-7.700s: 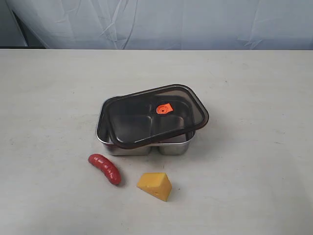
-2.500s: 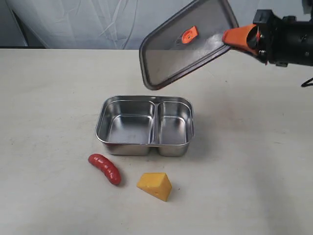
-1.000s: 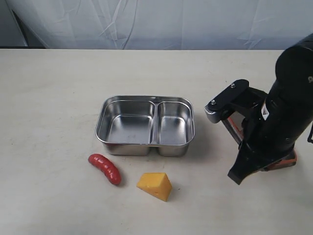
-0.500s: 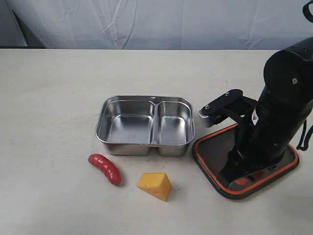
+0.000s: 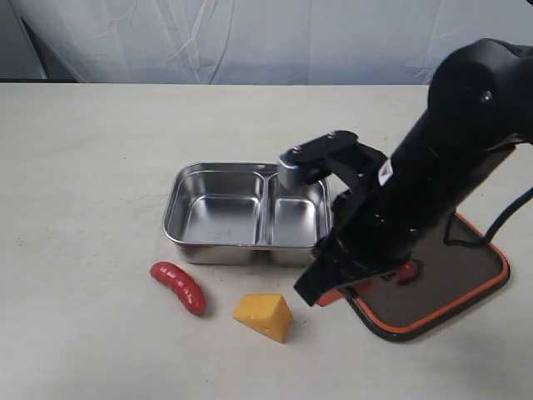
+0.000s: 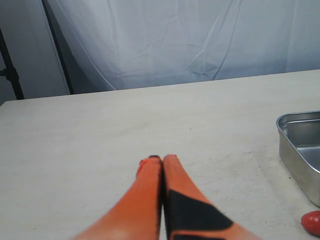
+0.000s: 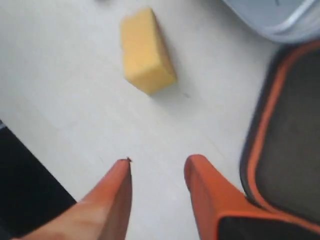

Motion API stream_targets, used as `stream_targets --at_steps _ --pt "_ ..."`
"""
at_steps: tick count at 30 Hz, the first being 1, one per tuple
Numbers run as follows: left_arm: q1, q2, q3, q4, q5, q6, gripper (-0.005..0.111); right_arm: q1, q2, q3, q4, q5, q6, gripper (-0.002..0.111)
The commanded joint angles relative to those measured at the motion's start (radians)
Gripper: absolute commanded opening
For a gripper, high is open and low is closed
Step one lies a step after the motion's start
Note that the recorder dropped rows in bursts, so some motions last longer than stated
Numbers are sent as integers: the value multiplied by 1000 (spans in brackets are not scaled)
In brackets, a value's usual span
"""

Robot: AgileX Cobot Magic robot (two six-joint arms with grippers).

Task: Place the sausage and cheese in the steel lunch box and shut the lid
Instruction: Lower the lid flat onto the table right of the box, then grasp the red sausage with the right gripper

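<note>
The steel lunch box (image 5: 215,252) stands uncovered on the table, both compartments empty; one corner (image 6: 299,131) shows in the left wrist view. In front of it lie the red sausage (image 5: 178,287) and the yellow cheese wedge (image 5: 263,316). The dark lid (image 5: 463,273) rests upside down to the box's right, orange seal rim up. My right gripper (image 7: 159,167) is open and empty, well above the table between the lid (image 7: 292,135) and the cheese (image 7: 146,51), a short way from the wedge. In the exterior view its orange fingers (image 5: 335,295) show just right of the cheese. My left gripper (image 6: 161,160) is shut and empty over bare table.
The right arm's black body (image 5: 425,183) hangs over the box's right end and the lid's left part. A white cloth backdrop (image 5: 266,37) closes off the far table edge. The sausage's tip (image 6: 313,223) shows beside the box in the left wrist view.
The lid, earlier held up by my right gripper, now lies upside down on the table and is released. The right arm has swung left toward the cheese.
</note>
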Motion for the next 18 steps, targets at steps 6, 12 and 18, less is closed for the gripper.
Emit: stream_targets --at_steps 6,12,18 --pt "0 -5 3 2 -6 0 0 199 96 -170 8 -239 -19 61" --pt "0 -5 3 2 -6 0 0 262 348 -305 10 -256 54 61" --pt "0 -5 3 2 -6 0 0 291 502 -391 -29 -267 262 54"
